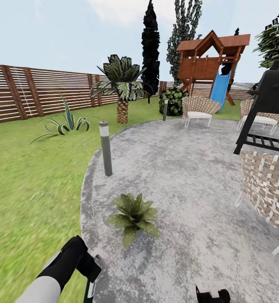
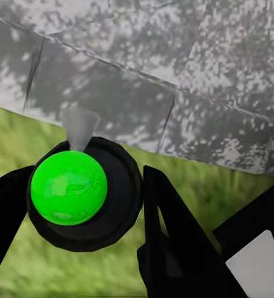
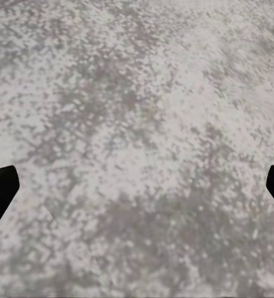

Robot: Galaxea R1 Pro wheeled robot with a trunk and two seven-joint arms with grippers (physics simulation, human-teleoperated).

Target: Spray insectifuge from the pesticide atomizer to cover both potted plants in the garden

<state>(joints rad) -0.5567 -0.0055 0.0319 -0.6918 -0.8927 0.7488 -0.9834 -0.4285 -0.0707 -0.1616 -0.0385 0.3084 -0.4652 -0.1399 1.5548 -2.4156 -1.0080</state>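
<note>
Grey patio (image 1: 190, 176) near centre is carrying a potted plant (image 1: 134, 216), left gripper (image 1: 91, 275) hanging just near-left; left wrist: fingers (image 2: 174, 242) clamping pesticide atomizer (image 2: 81, 189), nozzle sideways, likely readying a spray; right wrist: right gripper (image 3: 137, 186) hanging spread, idle

White forearm, black wrist, black left hand (image 1: 90, 281) fingers.

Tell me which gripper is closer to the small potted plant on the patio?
Left. The left gripper, holding the spray bottle, sits just below and left of the potted plant in the head view. The right gripper is farther, low and to its right.
</note>
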